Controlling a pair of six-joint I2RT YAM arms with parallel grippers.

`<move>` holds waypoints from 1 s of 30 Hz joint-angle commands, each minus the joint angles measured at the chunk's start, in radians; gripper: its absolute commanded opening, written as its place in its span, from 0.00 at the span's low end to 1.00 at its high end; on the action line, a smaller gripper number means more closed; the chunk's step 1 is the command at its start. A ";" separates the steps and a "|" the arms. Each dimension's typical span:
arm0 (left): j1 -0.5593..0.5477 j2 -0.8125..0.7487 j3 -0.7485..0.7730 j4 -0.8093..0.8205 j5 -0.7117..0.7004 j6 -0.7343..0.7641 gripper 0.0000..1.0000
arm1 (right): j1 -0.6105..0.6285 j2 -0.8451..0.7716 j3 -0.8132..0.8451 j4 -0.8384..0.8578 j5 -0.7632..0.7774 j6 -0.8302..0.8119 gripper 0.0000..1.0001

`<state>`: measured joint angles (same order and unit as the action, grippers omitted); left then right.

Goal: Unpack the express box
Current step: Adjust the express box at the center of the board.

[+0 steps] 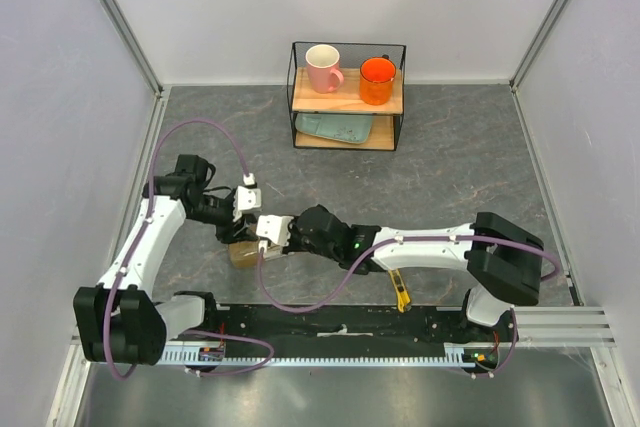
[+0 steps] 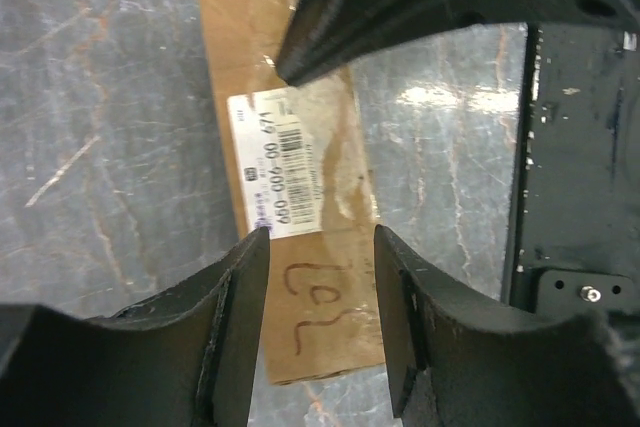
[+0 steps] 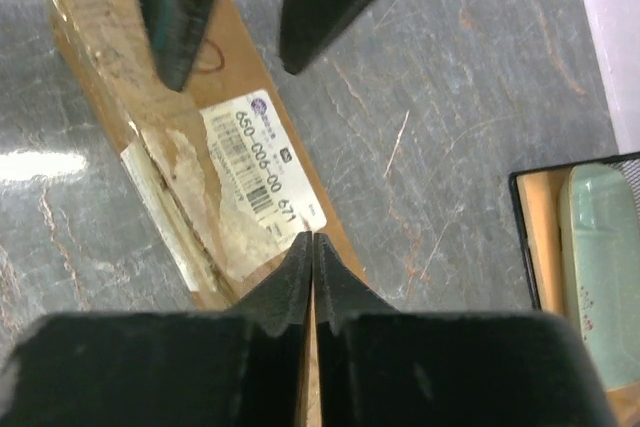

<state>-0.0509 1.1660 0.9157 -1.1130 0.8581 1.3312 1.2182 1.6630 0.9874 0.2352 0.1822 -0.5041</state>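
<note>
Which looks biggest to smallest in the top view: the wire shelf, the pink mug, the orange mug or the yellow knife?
Largest: wire shelf.
Then pink mug and orange mug, too alike to rank.
Smallest: yellow knife, partly hidden under the right arm.

The express box (image 1: pixel 243 253) is lying flat on the grey tabletop (image 1: pixel 450 167), a slim brown cardboard parcel. Its white shipping label (image 3: pixel 265 162) is facing up, wrinkled clear tape (image 3: pixel 180 167) is running along the top, and the box is seemingly still sealed.
</note>
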 commanded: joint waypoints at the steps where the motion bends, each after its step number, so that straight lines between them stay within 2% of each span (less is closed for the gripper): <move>1: 0.002 -0.031 -0.073 0.014 0.055 0.068 0.54 | -0.005 -0.048 -0.043 0.015 -0.006 -0.016 0.21; 3: 0.002 -0.019 -0.090 0.170 0.035 -0.061 0.55 | -0.003 -0.052 -0.044 -0.010 -0.026 -0.010 0.30; 4: 0.002 -0.009 -0.097 0.223 0.029 -0.111 0.57 | -0.003 -0.066 -0.050 -0.008 -0.032 -0.005 0.38; 5: 0.002 0.000 -0.097 0.302 0.029 -0.189 0.62 | -0.003 -0.074 -0.058 -0.008 -0.038 -0.004 0.42; 6: 0.002 0.024 -0.092 0.320 0.036 -0.205 0.79 | -0.003 -0.083 -0.070 -0.004 -0.036 -0.005 0.49; 7: 0.003 0.033 -0.087 0.337 0.045 -0.214 0.83 | -0.005 -0.097 -0.078 -0.002 -0.035 -0.005 0.62; 9: 0.002 0.061 -0.081 0.374 0.068 -0.247 0.84 | -0.003 -0.108 -0.092 -0.002 -0.023 -0.005 0.70; 11: 0.002 0.080 -0.064 0.360 0.076 -0.231 0.84 | -0.003 -0.114 -0.095 -0.004 -0.024 0.002 0.71; 13: 0.002 0.080 -0.051 0.236 0.097 -0.161 0.85 | -0.005 -0.112 -0.104 0.009 -0.020 0.007 0.72; 15: 0.002 0.069 -0.049 0.077 0.143 -0.012 0.86 | -0.005 -0.109 -0.108 0.027 -0.021 0.006 0.72; 18: 0.000 0.031 -0.057 0.004 0.153 0.071 0.87 | -0.005 -0.092 -0.098 0.042 -0.024 -0.005 0.74; 19: 0.000 0.024 -0.064 -0.020 0.148 0.085 0.88 | -0.005 -0.079 -0.093 0.042 -0.027 -0.008 0.77; 22: -0.009 0.006 -0.078 -0.060 0.119 0.141 0.89 | -0.028 -0.074 -0.066 0.024 -0.053 -0.011 0.84; 25: -0.017 -0.005 -0.103 -0.061 0.091 0.166 0.95 | -0.095 -0.091 0.005 -0.052 -0.124 0.056 0.85; 26: -0.021 -0.009 -0.113 -0.042 0.082 0.161 0.99 | -0.147 -0.094 0.051 -0.077 -0.179 0.079 0.85; 30: -0.030 -0.034 -0.164 0.044 0.067 0.167 0.99 | -0.296 -0.085 0.128 -0.146 -0.321 0.206 0.78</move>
<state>-0.0715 1.1622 0.7906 -1.1221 0.9234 1.4185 1.0546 1.5867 1.0073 0.1242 0.0250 -0.4362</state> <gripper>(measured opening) 0.991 0.809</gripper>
